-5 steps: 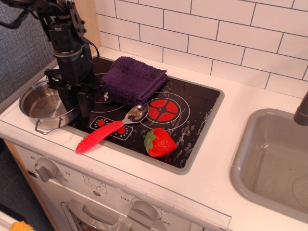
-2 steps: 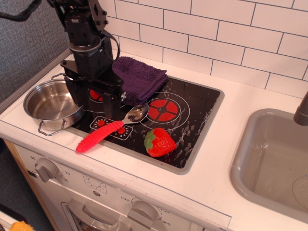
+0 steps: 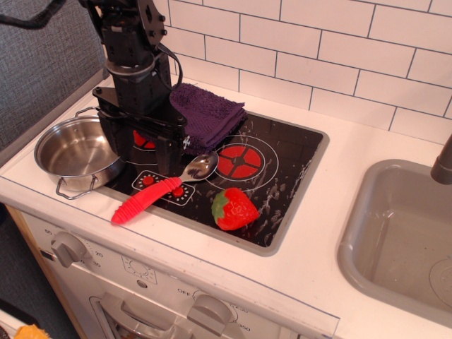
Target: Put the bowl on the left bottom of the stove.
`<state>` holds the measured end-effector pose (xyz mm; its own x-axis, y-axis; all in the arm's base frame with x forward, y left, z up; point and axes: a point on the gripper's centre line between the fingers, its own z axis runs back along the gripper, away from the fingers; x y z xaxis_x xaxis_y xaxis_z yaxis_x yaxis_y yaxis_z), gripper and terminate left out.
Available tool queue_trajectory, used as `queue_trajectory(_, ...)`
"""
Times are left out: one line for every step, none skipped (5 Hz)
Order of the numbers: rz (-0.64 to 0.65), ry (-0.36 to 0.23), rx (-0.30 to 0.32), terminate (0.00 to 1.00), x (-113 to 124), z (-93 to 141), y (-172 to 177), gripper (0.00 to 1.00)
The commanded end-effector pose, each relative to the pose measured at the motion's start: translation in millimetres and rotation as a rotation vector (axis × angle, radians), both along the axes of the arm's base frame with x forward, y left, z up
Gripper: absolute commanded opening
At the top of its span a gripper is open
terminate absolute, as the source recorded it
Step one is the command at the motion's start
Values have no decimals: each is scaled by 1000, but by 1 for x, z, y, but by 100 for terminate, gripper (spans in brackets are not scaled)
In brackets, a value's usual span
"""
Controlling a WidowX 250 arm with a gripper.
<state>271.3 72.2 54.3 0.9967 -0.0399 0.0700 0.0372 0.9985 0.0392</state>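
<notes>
In the one view you have, looking down at the counter from the front, you are seeing the stove [image 3: 282, 166] sitting in the middle of the white countertop [image 3: 353, 233], and everything else is best placed against it. The bowl [image 3: 74, 153] is resting at the stove's left edge, its right side overlapping the grey rim near the front-left corner and most of its body lying off the glass on the counter. It is sitting upright and showing a bare inside, with one wire handle pointing toward you.

Your gripper [image 3: 141, 150] is hanging over the left part of the stove, just right of the bowl. Its two dark fingers [image 3: 167, 155] are standing spread apart, with one finger down by the bowl's right rim, and they are holding nothing; you cannot tell whether that finger is touching the rim.

A purple cloth [image 3: 206, 113] is lying folded on the back-left part of the stove, partly behind the arm. A spoon [image 3: 164, 186] with a red handle is lying across the stove's front-left area, its handle reaching over the front rim. A strawberry [image 3: 235, 209] is sitting on the stove's front centre. A grey sink [image 3: 395, 240] is set well to the right of the stove.
</notes>
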Motion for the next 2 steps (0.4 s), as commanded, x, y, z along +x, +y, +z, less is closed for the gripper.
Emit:
queue_trajectory(-11,-37,13,0,-1,12,-1,100)
queue_trajectory(-11,-37,13,100,-1,12,-1,100)
